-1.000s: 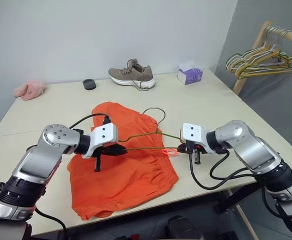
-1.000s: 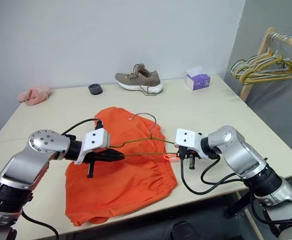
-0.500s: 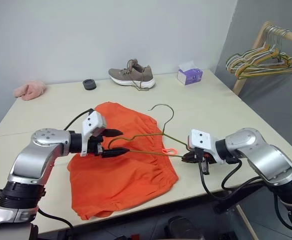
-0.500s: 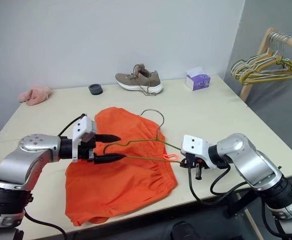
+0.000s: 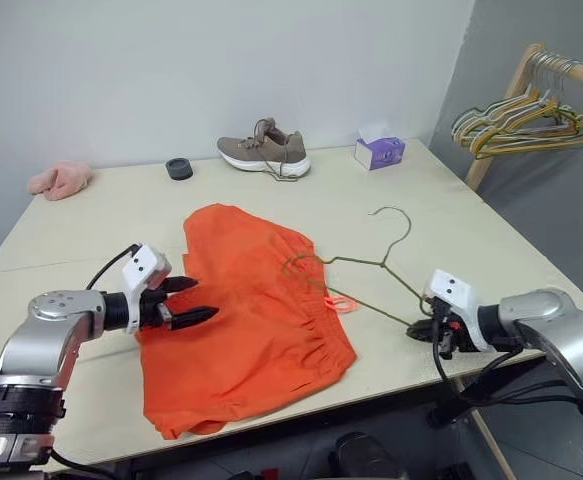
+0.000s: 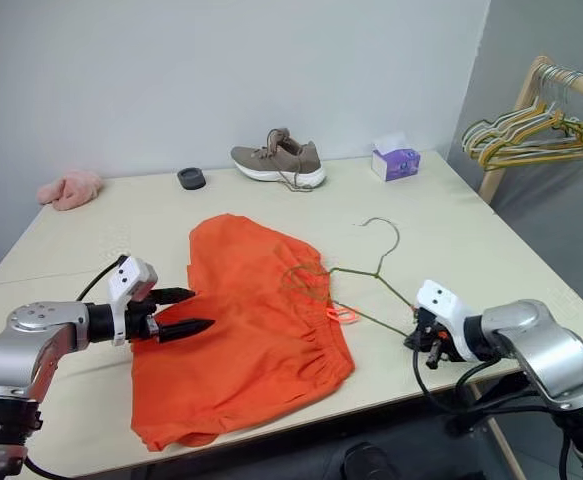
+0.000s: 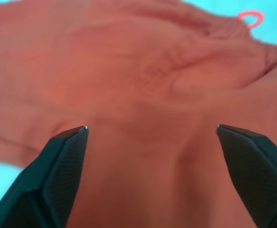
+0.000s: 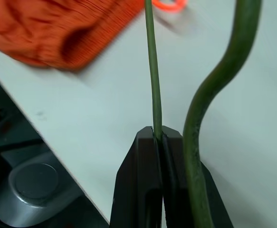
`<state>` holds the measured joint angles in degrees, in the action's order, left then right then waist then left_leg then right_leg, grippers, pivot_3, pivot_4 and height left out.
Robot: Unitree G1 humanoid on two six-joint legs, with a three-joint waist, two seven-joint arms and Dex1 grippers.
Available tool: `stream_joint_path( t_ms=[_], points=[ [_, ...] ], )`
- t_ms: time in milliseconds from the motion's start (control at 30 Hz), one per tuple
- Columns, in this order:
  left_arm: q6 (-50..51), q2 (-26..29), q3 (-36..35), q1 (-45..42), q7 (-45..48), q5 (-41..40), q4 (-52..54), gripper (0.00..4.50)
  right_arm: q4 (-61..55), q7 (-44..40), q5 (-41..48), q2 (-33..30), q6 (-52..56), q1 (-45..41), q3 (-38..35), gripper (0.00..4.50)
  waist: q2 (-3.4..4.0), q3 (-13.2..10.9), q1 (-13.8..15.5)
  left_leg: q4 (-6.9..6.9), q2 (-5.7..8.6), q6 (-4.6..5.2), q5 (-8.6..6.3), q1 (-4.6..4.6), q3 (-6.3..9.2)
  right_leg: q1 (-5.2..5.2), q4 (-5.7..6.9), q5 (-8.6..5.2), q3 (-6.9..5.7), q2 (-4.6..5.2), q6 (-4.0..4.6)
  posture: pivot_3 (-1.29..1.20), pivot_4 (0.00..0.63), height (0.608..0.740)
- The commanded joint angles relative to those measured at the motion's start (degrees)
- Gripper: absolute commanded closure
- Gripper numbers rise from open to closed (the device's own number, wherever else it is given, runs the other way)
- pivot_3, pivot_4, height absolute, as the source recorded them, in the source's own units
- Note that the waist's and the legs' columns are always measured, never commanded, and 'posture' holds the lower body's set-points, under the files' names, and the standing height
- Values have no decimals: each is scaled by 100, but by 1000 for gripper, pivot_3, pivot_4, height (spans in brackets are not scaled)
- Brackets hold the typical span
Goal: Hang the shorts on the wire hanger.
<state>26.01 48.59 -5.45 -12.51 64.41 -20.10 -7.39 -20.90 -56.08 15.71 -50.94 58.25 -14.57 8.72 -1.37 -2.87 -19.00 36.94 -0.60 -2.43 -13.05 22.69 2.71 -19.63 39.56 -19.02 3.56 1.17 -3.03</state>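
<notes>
Your right gripper (image 8: 158,137) is pinched tight on the wire hanger (image 5: 356,262) at one corner, at 4 o'clock on the table (image 5: 91,215), probably so the far end can feed into the waistband. The hanger's other end lies on the shorts (image 5: 241,320), flat at centre, drawstring loop at their 3 o'clock. Your left gripper (image 5: 193,298) hovers spread wide over the shorts' 9 o'clock edge, holding nothing, likely to grab fabric.
</notes>
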Motion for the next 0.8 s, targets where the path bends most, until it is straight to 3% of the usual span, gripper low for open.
stream_joint_path(
  t_ms=[33, 333, 800],
  points=[
    [-142, -3, -51, -15, 56, -50, 191, 27, 199, 139, 51, -111, 19, -53, -261, 4500, 1, -1, -6, 0, 0, 0, 0, 0, -2, 0, 0, 0, 2, 0, 0, -353, 0, 740],
    [-173, -87, -220, 123, 139, -302, 548, 27, 452, -84, 131, -346, -28, 98, 180, 4500, 2, -1, -11, -5, -6, 0, 0, 2, -3, -2, -8, 0, 3, -3, 0, -340, 0, 740],
    [-303, -18, -513, -246, -236, -325, 147, 27, 379, -255, 355, -272, 14, -769, 512, 4500, 3, -1, 18, -3, -6, 0, 0, 0, -4, -1, -9, 0, 4, -5, -1, -318, 0, 740]
  ],
)
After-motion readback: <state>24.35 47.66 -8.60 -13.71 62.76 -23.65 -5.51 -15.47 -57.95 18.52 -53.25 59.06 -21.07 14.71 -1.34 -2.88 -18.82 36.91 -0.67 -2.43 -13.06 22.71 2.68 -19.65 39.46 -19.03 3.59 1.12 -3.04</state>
